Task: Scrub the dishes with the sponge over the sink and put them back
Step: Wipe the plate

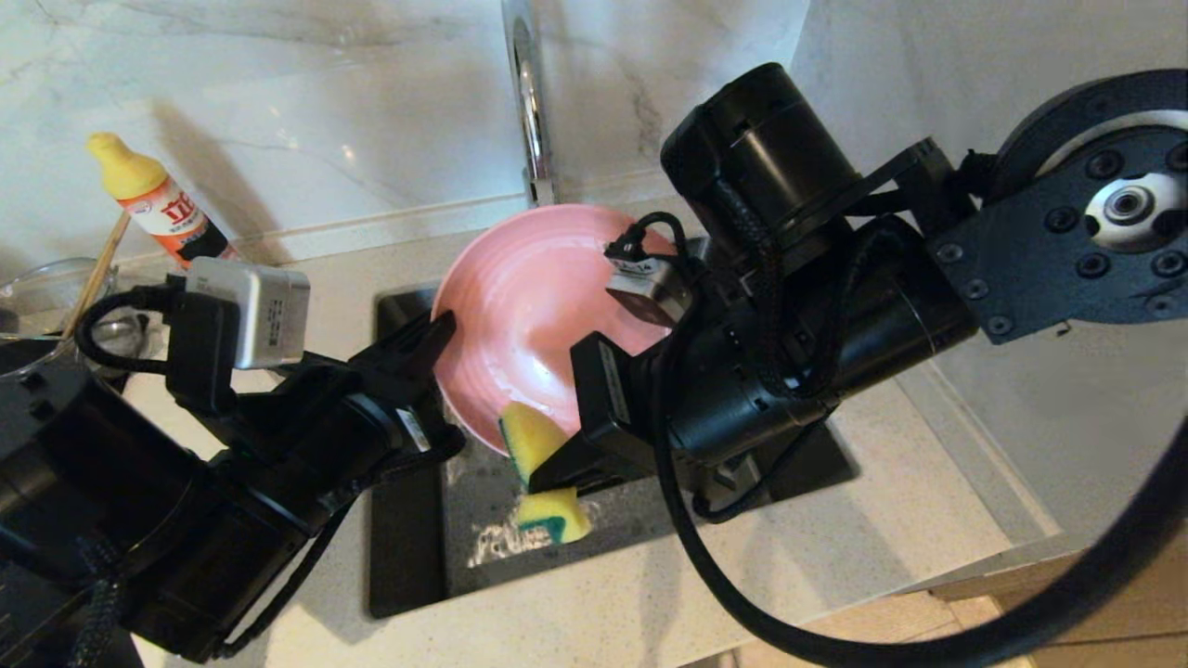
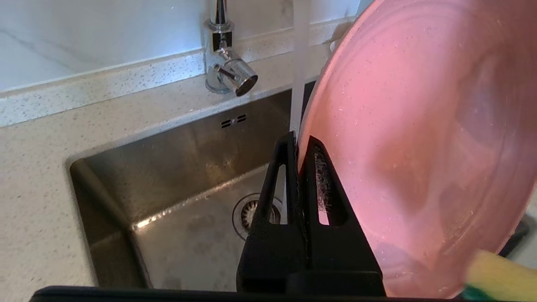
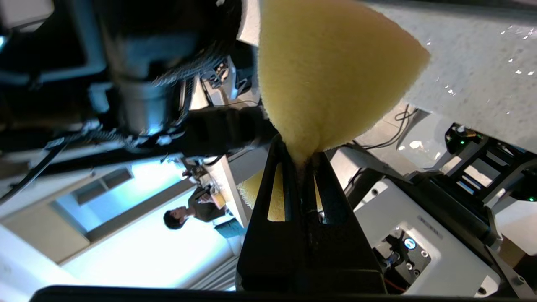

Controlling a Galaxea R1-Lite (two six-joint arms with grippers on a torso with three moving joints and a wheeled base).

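My left gripper (image 1: 444, 327) is shut on the left rim of the pink plate (image 1: 529, 306), which it holds tilted on edge over the steel sink (image 1: 408, 557). In the left wrist view the jaws (image 2: 300, 140) pinch the plate (image 2: 419, 147) edge, one finger on each face. My right gripper (image 1: 548, 473) is shut on the yellow sponge (image 1: 529, 436), squeezing its middle. The sponge lies against the plate's lower rim, its green layer showing below. The right wrist view shows the sponge (image 3: 331, 71) bulging out past the shut fingertips (image 3: 300, 153).
Water runs from the chrome tap (image 2: 222, 54) in a stream (image 2: 298, 63) just behind the plate, into the basin with its drain (image 2: 251, 212). On the counter at the left stand a yellow-capped bottle (image 1: 158, 199) and a clear glass bowl (image 1: 46, 288).
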